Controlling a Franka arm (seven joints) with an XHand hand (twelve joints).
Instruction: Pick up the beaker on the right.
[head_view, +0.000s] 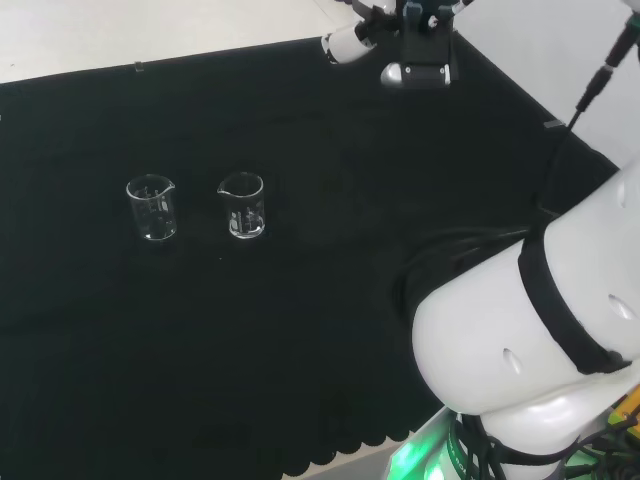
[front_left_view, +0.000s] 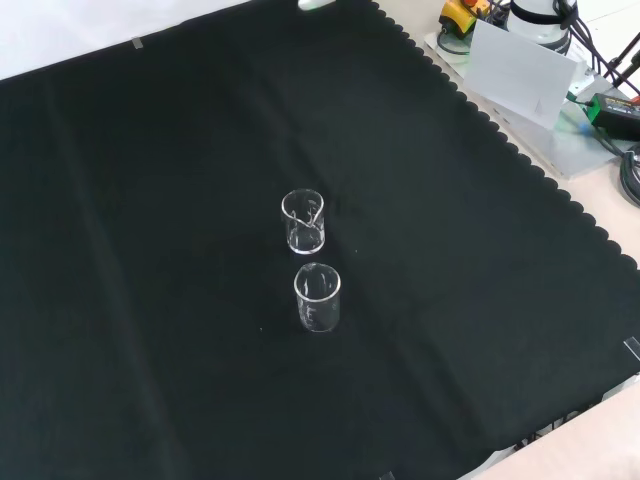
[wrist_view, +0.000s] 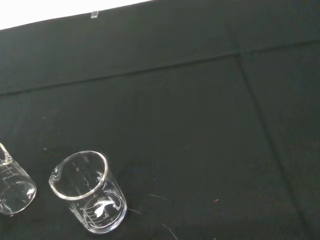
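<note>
Head view: hand (head_view: 420, 50) at the far right part of the black cloth (head_view: 330, 330), holding nothing, touching nothing. Open or closed: cannot tell. Well apart from the hand, off to its left and nearer the camera, two clear glass beakers side by side, both upright, both seemingly empty, not touching each other. Closer of the pair to the hand: right beaker (head_view: 242, 206), the task's one, spout turned away from the hand. Beyond it, farther from the hand: left beaker (head_view: 152, 208).

Front view: same pair near the middle of the cloth, one behind the other; right beaker (front_left_view: 304, 221) higher up, left beaker (front_left_view: 317, 297) just below it.

Wrist view: right beaker (wrist_view: 89, 192) seen whole and close, printed scale on its wall; left beaker (wrist_view: 12, 185) cut off at the edge beside it.
</note>
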